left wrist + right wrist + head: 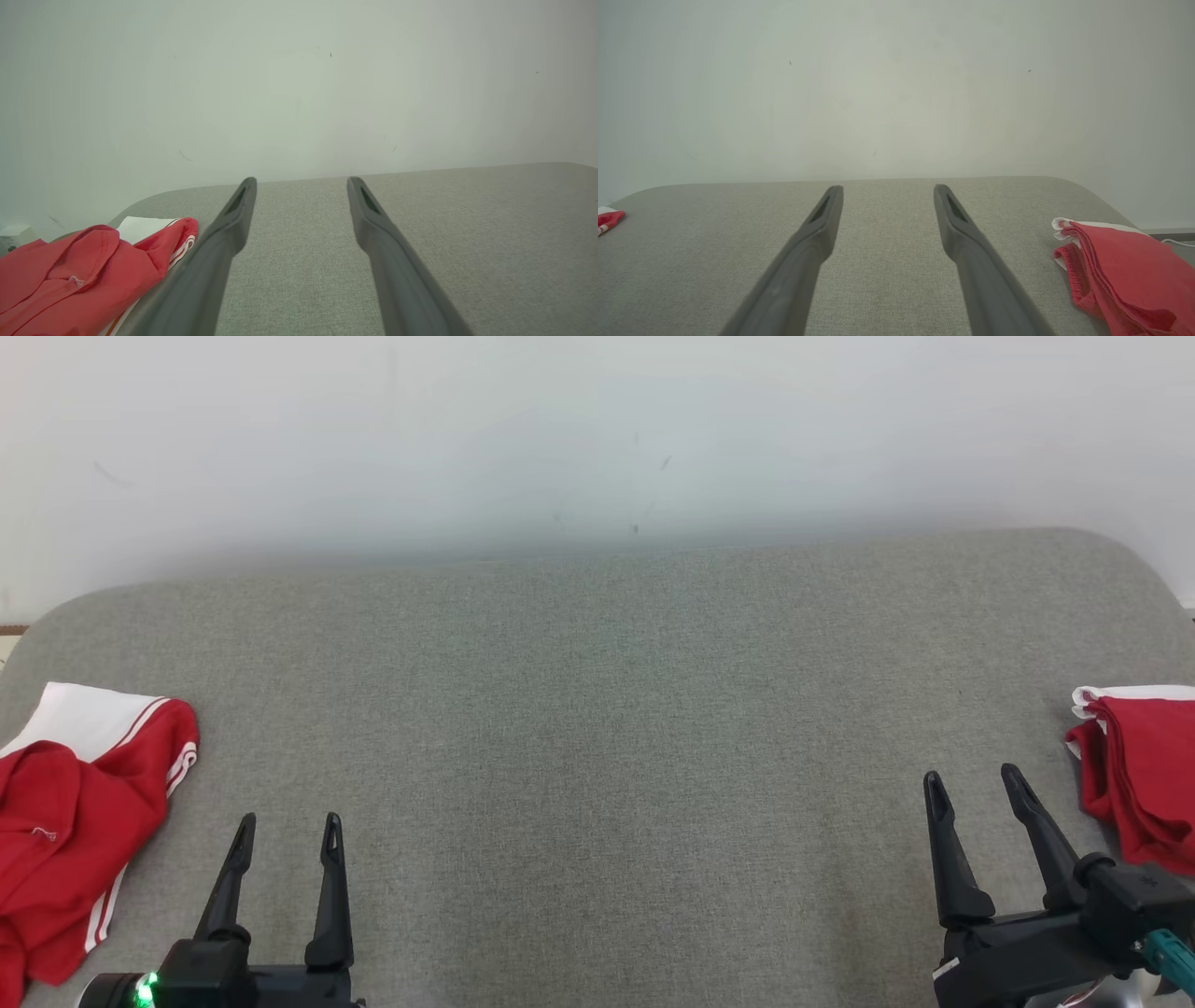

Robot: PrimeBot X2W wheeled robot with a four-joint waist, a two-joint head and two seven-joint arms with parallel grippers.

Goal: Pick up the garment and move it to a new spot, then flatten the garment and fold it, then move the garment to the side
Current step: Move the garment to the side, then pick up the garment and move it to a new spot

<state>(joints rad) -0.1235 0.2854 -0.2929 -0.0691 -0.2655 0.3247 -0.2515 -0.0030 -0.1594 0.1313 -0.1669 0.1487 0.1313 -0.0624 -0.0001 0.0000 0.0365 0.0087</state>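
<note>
Pickup step, nothing grabbed. Crumpled red white-trimmed garment (65, 821) at left edge of grey fabric surface (597, 728), just beside left gripper (289, 823), fingers apart, empty. Right gripper (973, 777) spread too, near folded red cloth (1144, 775). Next, likely: left reaches sideways, pinches raised fold.

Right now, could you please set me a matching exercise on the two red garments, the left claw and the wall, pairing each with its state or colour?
Things:
1. left garment
2. right garment
3. left claw
4. wall

States:
A. white, behind the grey surface
B. open, holding nothing
C. crumpled, red with white stripes
D. folded in layers, red

Pairs: 1-C; 2-D; 3-B; 4-A
</note>
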